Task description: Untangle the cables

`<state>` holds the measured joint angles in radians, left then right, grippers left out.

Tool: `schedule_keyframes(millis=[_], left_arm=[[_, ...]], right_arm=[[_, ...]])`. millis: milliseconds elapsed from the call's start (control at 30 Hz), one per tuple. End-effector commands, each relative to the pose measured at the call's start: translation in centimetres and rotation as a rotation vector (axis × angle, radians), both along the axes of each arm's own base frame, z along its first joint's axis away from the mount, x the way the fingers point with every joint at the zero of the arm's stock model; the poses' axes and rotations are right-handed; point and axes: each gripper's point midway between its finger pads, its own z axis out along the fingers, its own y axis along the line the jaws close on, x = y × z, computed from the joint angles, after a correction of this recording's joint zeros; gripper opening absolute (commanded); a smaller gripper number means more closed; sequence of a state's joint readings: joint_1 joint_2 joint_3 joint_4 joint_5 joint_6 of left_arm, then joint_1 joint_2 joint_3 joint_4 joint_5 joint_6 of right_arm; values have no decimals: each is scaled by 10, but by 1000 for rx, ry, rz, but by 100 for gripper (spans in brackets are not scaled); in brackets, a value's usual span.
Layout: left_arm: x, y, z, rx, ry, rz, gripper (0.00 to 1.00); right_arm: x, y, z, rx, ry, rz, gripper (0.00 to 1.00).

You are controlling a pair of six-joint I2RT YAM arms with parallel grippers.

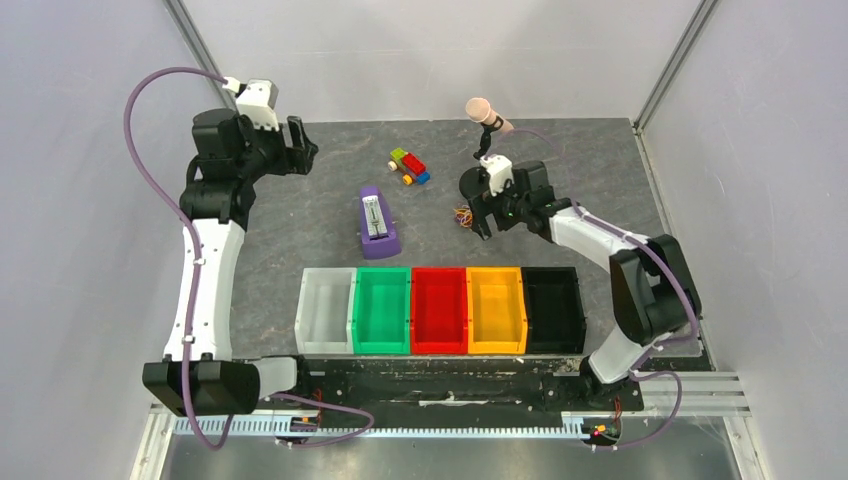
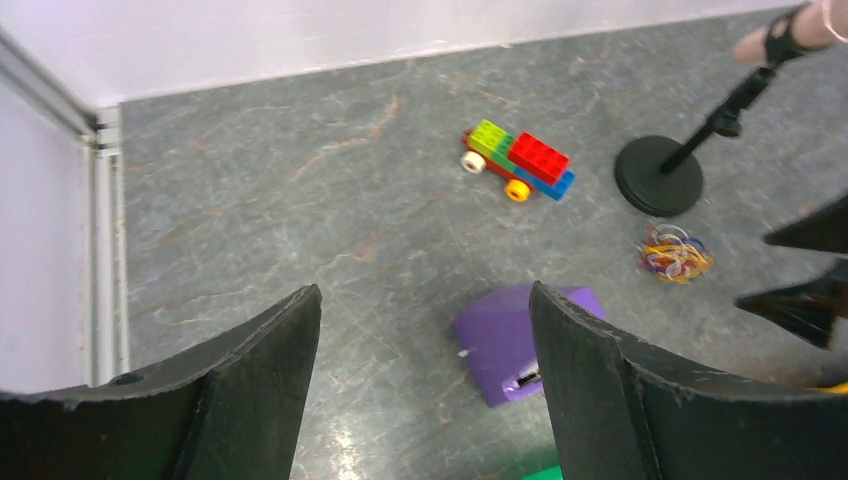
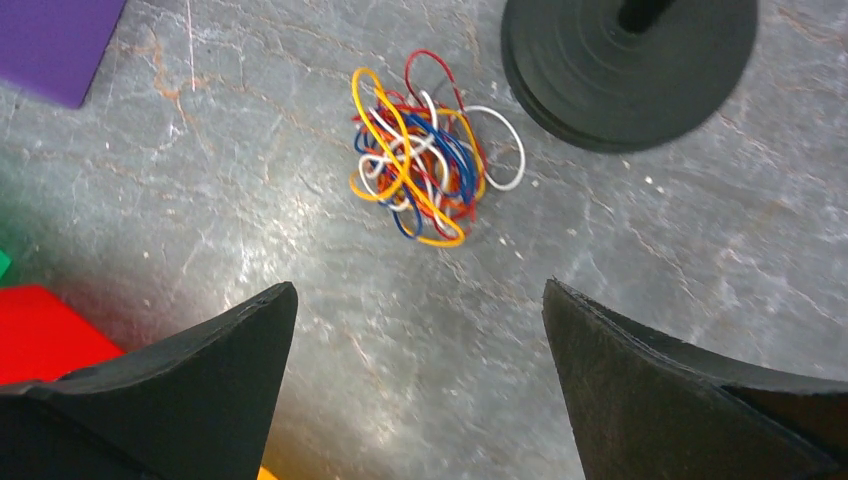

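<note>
Just ahead of your R gripper (image 3: 418,292), roughly centred between its two fingers, the cables (image 3: 425,150) lie in one tangled clump on the surface (image 3: 250,210): yellow, red, white, blue & orange loops, all wound together. R gripper hangs above them w/ fingers spread wide, nothing between them, not touching the clump. Ahead-right of that gripper sits the mic base (image 3: 630,70), just beside the clump; one white loop reaches close to its rim, can't tell if it touches. Ahead-left you see a corner of the purple block (image 3: 50,40), apart from the cables. Next to the left finger, a bit of the red bin (image 3: 40,340) shows.

Your L gripper (image 2: 425,295) is spread apart too, holding nothing, up off the surface. From it, the brick car (image 2: 518,160) lies straight ahead, the purple block sits far below, partly hidden behind its right finger, and the cables are ahead-right, well apart from it. In the top view, the row of bins (image 1: 381,272) sits nearer the arm bases than either gripper.
</note>
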<state>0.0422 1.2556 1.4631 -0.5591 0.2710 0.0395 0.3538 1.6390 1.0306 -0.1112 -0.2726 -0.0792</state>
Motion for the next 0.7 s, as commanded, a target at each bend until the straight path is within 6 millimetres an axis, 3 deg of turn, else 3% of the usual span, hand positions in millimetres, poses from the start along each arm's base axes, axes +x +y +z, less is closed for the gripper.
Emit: schedule_keyframes(millis=[0,33,267,333,433,567,667], left_arm=[[-2,-25,10,-4,-89,-122,83],[-5,-41,6,-7,-79,-175,83],[-18,-94,-25,31,-48,-363,83],[-25,-112,-33,51,-31,-424,82],[-33,-135,-37,67,-25,-515,81],[-52,-170,-38,88,-51,-680,80],[-68,-197,-45,82,-69,-802,80]], right_arm=[[33,26,17,41,-110,-48,95],[34,29,12,39,-115,-46,95],[46,38,-18,43,-119,-60,81],[48,39,-23,43,-125,-58,68],[40,37,-26,38,-122,-34,40],[13,33,-12,82,-130,63,1],[-3,21,13,128,-136,138,0]])
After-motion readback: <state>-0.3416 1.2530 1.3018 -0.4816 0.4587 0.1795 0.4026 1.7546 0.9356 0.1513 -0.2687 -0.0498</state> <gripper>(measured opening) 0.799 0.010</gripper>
